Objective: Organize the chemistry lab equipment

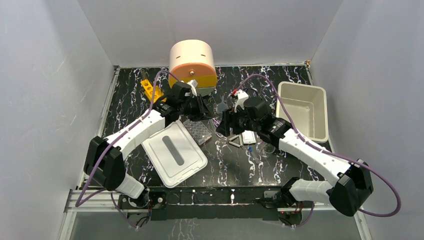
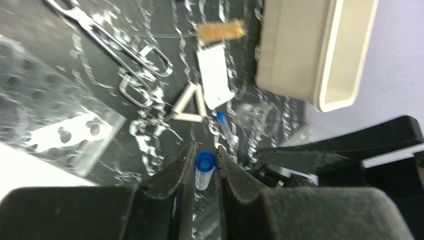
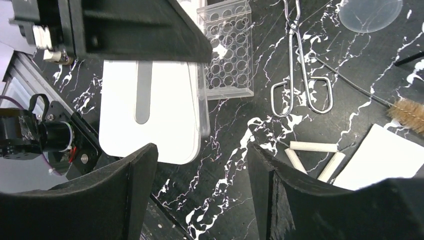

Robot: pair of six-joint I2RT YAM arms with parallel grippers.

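While my left hand (image 2: 205, 150) is clenched on a small blue-capped tube (image 2: 204, 170), pinched upright between the jaws near the middle of the bench (image 1: 250, 165), I judge the sorting has barely begun; the tube is lifted off the surface. My right hand (image 3: 200, 165) is released, its jaws wide apart and holding nothing, hovering over bare marble just beside the white triangle (image 3: 312, 146). Most of the kit lies loose; a second blue-capped tube (image 2: 223, 125) sits just past the triangle, the metal loop-handled forceps (image 3: 295, 65) and the small brush (image 3: 407, 111) lie between the two arms, the clear well plate (image 3: 227, 55) rests against the white lid (image 1: 175, 152), and a clear round dish (image 3: 370, 12) sits further back. A yellow rack (image 1: 150, 89) stands beside the round drawer unit (image 1: 192, 62); the white bin (image 1: 305, 110) stands on the right, and I make out nothing in it. By my reckoning almost everything remains to be put away; the tube in my grip is the step in hand.
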